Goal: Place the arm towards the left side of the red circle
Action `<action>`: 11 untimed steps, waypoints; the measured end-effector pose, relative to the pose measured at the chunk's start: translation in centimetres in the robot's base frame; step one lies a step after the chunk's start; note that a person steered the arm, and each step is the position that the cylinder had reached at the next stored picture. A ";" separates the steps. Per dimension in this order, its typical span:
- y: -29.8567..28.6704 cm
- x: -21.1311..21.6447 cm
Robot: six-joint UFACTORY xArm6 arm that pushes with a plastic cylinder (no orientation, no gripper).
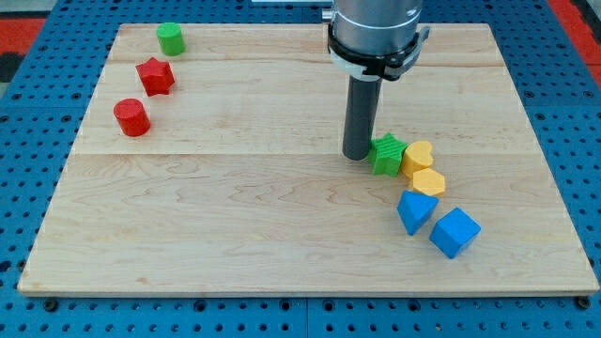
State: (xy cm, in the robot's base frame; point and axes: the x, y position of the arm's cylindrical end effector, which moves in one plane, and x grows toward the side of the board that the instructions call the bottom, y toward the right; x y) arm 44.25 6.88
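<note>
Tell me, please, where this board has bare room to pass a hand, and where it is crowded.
Bare: the wide stretch between the red circle and my tip, plus the whole bottom-left. Crowded: right of my tip, where the green star, yellow heart, yellow hexagon, blue triangle and blue cube cluster.

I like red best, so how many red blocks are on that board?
2: the red star near the view's top left, and the red circle just below it. None seems hidden, though my rod could cover something small.

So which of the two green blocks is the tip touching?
The green star, right of my tip beside the yellow blocks. The green cylinder sits far off at the top left.
</note>
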 end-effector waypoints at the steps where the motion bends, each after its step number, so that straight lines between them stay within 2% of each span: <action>1: -0.4 0.0; 2: -8.5 2.2; 5: -34.5 5.0; 6: -36.4 -0.4; 7: -37.3 -2.6; 8: -34.9 -6.5; 9: -29.7 -8.2; 10: -25.9 -5.7; 11: -31.4 -5.3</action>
